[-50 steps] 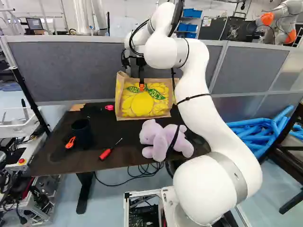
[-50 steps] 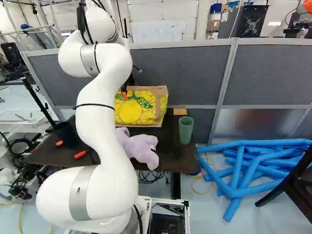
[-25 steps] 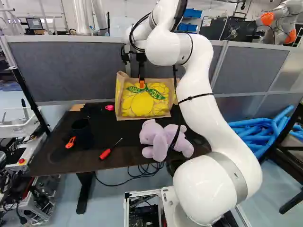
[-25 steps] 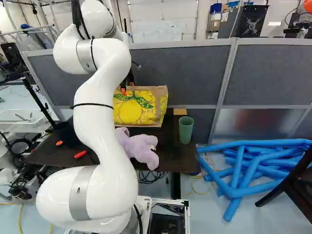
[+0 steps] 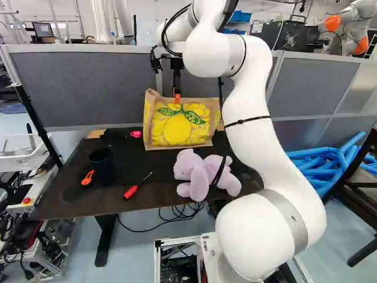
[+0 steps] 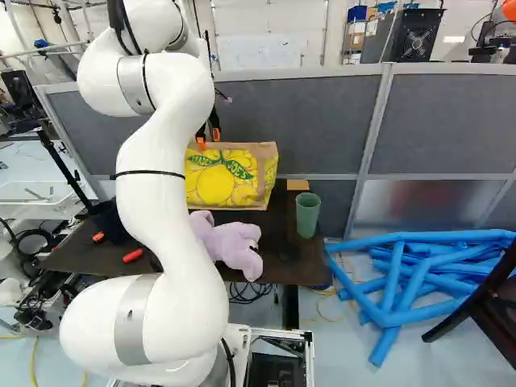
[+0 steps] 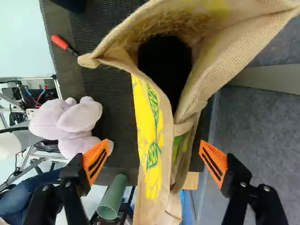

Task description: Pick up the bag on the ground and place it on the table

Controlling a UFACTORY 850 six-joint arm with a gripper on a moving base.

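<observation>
The gripper (image 7: 154,146), its 2 fingers spread with nothing pinched, has risen from the bag (image 5: 179,127), which stays upright on the table (image 5: 162,183) at 11 o'clock from the purple plush toy (image 5: 200,174) in the left base view, so the placing looks finished.

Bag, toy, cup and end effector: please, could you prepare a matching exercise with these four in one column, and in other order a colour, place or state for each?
Column one
1. Bag
2. Toy
3. Cup
4. End effector

Column two
A. Pale purple
B. Open, at the bag's top
C. Yellow print, upright on the table
D. Green, near the table's edge at the right in the right base view

Right pairs: 1-C, 2-A, 3-D, 4-B
</observation>
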